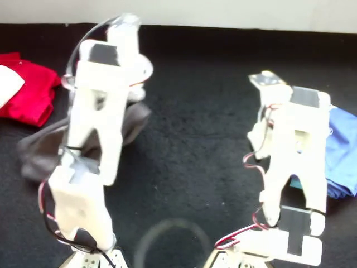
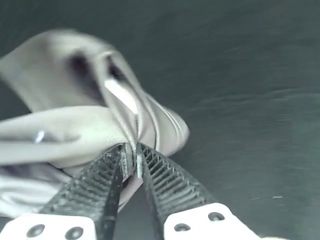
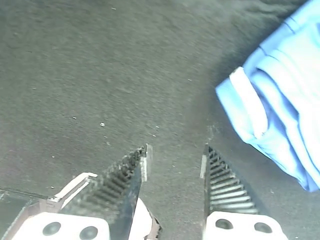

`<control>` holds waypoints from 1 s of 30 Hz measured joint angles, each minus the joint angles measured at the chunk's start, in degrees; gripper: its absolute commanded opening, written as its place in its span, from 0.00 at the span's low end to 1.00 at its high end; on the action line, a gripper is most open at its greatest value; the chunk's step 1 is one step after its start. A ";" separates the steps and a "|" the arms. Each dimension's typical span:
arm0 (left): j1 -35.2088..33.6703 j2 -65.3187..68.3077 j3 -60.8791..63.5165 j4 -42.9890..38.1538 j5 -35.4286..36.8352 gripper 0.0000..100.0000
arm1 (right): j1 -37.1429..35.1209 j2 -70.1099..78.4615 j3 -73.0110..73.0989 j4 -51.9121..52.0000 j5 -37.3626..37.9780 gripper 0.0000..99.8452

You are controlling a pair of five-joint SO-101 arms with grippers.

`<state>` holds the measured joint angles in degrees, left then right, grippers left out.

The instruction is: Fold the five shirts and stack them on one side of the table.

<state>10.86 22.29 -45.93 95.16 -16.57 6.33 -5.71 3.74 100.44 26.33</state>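
Note:
A grey shirt (image 1: 39, 151) lies crumpled at the left of the black table, partly behind the left arm. In the left wrist view my left gripper (image 2: 131, 152) is shut on a fold of the grey shirt (image 2: 75, 125), which hangs bunched from the tips. A red shirt (image 1: 30, 92) lies folded at the far left edge. A blue shirt (image 1: 341, 151) lies at the right edge, behind the right arm. My right gripper (image 3: 174, 160) stands open over bare table, with the blue shirt (image 3: 280, 110) a short way off to one side and nothing between its fingers.
The table (image 1: 201, 123) is covered in black cloth, with free room in the middle between the two arms. A white wall runs along the far edge. A white patch (image 1: 8, 84) lies on the red shirt at the left edge.

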 measured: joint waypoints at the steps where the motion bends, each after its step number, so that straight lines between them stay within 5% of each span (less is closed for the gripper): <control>1: 2.99 0.00 -1.67 -0.88 0.26 0.01 | 1.05 0.00 0.00 0.00 0.70 0.17; 8: 19.08 2.37 -4.13 -7.74 0.53 0.11 | 5.19 0.00 0.00 0.00 2.55 0.17; 16: 18.37 3.08 -4.13 -0.79 3.34 0.17 | 5.19 0.00 -0.09 0.00 2.73 0.17; 22: 3.25 -3.87 -3.87 5.10 4.57 0.17 | 0.18 0.00 -7.56 0.00 2.73 0.17; 30: -29.98 -19.87 9.05 5.71 2.02 0.17 | -22.59 0.79 -13.98 -7.65 2.73 0.17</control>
<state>-19.12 2.42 -36.88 100.88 -14.55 -16.26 -4.92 -10.24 92.79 29.05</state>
